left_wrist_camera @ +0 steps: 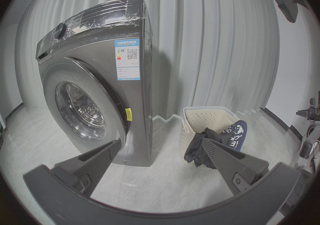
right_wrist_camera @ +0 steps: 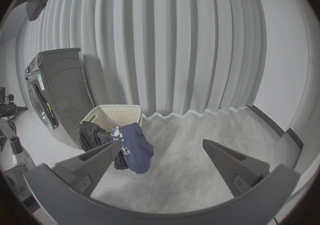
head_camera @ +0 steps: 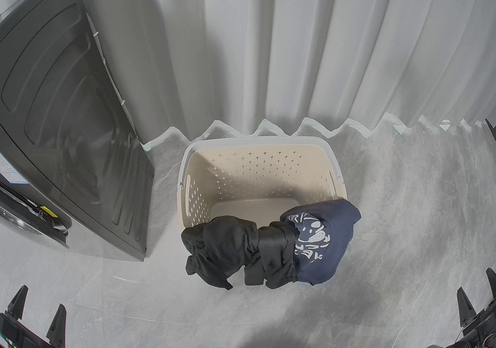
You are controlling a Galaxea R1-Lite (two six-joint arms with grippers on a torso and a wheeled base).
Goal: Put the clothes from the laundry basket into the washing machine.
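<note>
While clothes [head_camera: 227,248] drape the basket [head_camera: 258,140], the washing machine [left_wrist_camera: 100,58] bears labels [left_wrist_camera: 127,59].

A white pleated fabric curtain [head_camera: 310,39] hangs in deep vertical folds across the whole back of the scene. Its hem touches the ground in a wavy, zigzag line. Below it spreads a pale grey marble-patterned floor [head_camera: 413,240], smooth and faintly veined, with soft shadows across it. To the robot's right of the curtain stands a plain white wall [right_wrist_camera: 286,52]. A narrow dark skirting board [right_wrist_camera: 273,124] runs along its foot, where it meets the floor.
</note>
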